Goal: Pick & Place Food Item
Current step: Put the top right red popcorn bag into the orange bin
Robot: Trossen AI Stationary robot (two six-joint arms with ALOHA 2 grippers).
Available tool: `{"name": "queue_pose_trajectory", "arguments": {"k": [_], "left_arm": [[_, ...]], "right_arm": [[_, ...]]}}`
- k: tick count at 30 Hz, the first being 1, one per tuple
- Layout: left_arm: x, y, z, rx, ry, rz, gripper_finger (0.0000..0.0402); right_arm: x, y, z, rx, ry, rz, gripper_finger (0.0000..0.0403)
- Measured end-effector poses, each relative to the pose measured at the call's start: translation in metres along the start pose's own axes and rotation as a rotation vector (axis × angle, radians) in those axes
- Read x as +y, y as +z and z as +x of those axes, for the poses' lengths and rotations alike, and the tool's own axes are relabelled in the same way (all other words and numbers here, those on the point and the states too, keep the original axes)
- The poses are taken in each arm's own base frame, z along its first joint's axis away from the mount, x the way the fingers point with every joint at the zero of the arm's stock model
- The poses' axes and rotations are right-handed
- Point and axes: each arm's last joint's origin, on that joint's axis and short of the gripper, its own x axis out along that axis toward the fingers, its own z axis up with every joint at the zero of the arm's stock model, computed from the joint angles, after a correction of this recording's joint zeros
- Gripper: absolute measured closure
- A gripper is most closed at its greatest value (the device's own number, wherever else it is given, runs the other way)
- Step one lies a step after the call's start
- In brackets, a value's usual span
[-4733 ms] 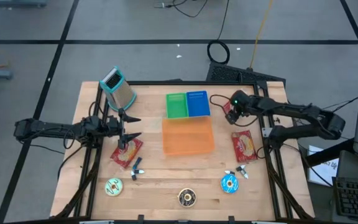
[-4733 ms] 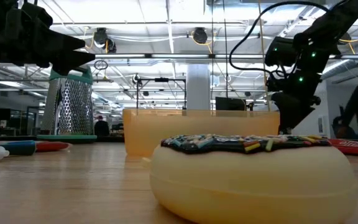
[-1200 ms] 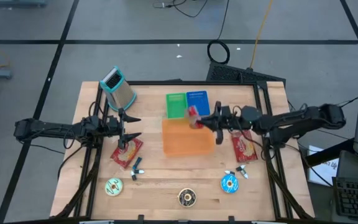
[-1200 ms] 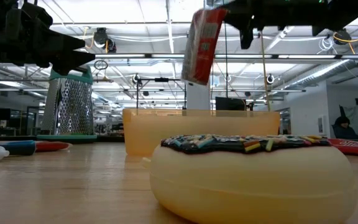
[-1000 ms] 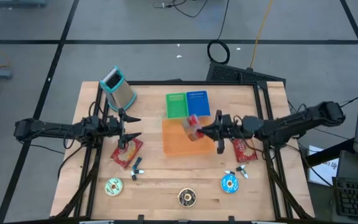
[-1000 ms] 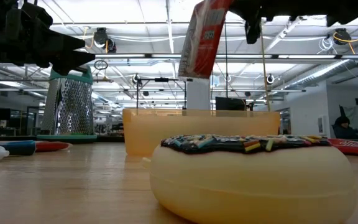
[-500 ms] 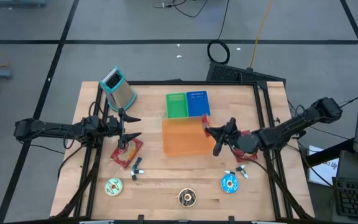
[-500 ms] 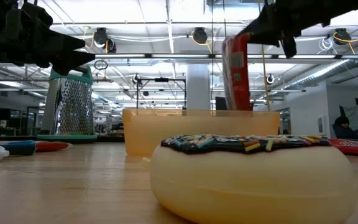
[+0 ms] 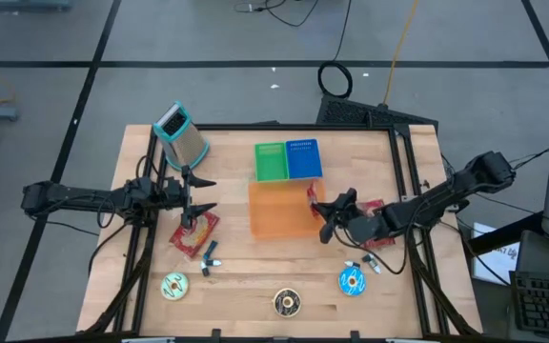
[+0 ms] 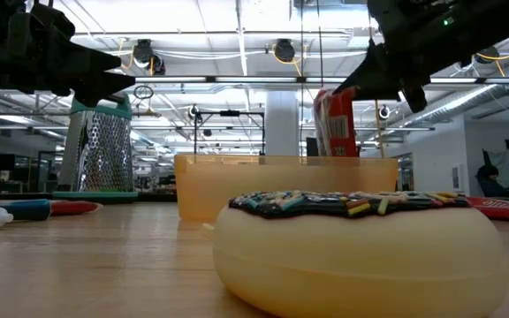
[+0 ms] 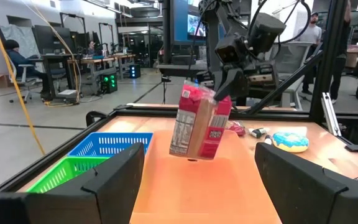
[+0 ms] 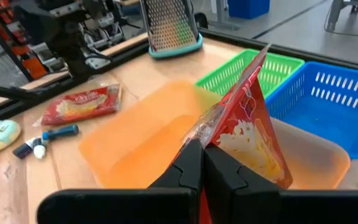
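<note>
A red snack packet (image 9: 312,196) hangs over the right part of the orange bin (image 9: 279,214), with my right gripper (image 9: 320,205) shut on it. The left wrist view shows the packet (image 11: 199,126) upright, its lower end just above the bin floor. In the low view its lower end (image 10: 335,146) reaches down to the bin's rim. My left gripper (image 9: 201,194) stands open and level at the table's left, over a second red packet (image 9: 194,233) that lies flat on the wood. My right gripper pinches the packet's upper end (image 11: 219,94) between its two fingers, coming from the table's right and slanting down. In its own wrist view the shut fingers (image 12: 194,163) meet on the packet's crimped edge (image 12: 211,140). The packet hangs below the fingers, clear of the bin floor.
Behind the bin stand a green basket (image 9: 271,161) and a blue basket (image 9: 303,158). A grater (image 9: 181,132) is at the far left. Three toy donuts (image 9: 173,285) (image 9: 287,302) (image 9: 352,280), markers (image 9: 208,255) and a third packet (image 9: 377,232) lie near the front and right.
My right gripper has sunk and swung toward the table's near edge, turning as it went. The packet, tilted high over the bin before, has come down and now hangs upright over the bin's right part, still held.
</note>
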Motion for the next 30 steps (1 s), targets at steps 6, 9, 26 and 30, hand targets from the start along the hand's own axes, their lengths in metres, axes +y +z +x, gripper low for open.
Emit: {"name": "queue_pose_trajectory", "arguments": {"k": [6, 9, 26, 30], "left_arm": [[0.0000, 0.0000, 0.0000, 0.000, 0.000, 0.000, 0.0096], [0.0000, 0.0000, 0.0000, 0.000, 0.000, 0.000, 0.0096], [0.0000, 0.0000, 0.0000, 0.000, 0.000, 0.000, 0.0096], [0.0000, 0.0000, 0.0000, 0.000, 0.000, 0.000, 0.0096]], "right_arm": [[-0.0010, -0.0069, 0.0063, 0.016, -0.024, 0.012, 0.0403], [-0.0018, -0.0070, 0.0076, 0.016, -0.030, 0.016, 0.0403], [-0.0015, -0.0065, 0.0078, 0.012, -0.027, 0.024, 0.0397], [-0.0001, -0.0048, 0.0078, -0.002, -0.015, 0.041, 0.0386]]}}
